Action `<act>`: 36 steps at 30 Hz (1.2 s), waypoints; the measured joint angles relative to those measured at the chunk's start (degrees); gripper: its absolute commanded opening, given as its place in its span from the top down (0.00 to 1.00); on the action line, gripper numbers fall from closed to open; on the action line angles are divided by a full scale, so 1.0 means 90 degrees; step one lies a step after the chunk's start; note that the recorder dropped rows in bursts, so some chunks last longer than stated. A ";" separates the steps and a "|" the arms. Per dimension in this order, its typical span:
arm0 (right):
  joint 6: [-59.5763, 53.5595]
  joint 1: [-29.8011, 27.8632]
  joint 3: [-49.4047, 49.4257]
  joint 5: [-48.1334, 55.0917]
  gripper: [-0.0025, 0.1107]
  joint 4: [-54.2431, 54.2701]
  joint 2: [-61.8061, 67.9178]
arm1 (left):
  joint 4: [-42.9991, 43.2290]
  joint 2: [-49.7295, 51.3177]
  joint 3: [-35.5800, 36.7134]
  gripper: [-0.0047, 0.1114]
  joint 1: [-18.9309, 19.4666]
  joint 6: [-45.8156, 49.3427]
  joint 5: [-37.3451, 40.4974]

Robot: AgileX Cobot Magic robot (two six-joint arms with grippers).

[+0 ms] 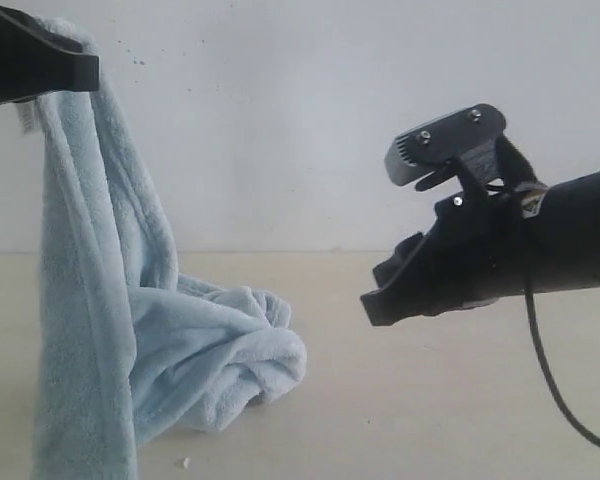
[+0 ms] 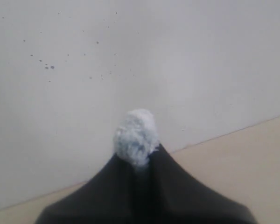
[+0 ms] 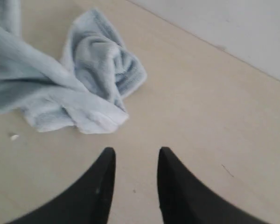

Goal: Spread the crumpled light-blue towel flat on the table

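Before the wall (image 1: pixel 300 120), left end effector (image 2: pixel 136 163) pinches the towel (image 1: pixel 100 300) aloft; right end effector (image 3: pixel 136 151) hangs spread nearby.

We see the pale-blue fluffy towel (image 1: pixel 100 300) hanging in a long drape from one corner lifted high, a small white tag (image 1: pixel 25 120) near the top. Its lower half lies bunched in a crumpled heap on the smooth cream table (image 1: pixel 450 400).

The left tool (image 1: pixel 85 70) runs off the exterior view's corner — the towel (image 1: pixel 90 300) is cut off below.
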 measured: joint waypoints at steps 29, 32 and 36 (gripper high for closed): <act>-0.0750 0.0893 -0.1696 -0.0390 0.60 0.0639 0.2301 | 0.0188 -0.2648 0.0013 0.93 0.0000 0.0568 0.2855; -0.0807 0.0908 -0.1707 -0.0390 0.60 0.0639 0.2589 | 0.0262 -0.2635 0.0013 0.93 0.0000 0.0614 0.3283; -0.1151 0.0908 -0.1844 -0.0375 0.60 0.0639 0.2942 | 0.0744 -0.2635 0.0090 0.93 0.0000 0.0622 0.3771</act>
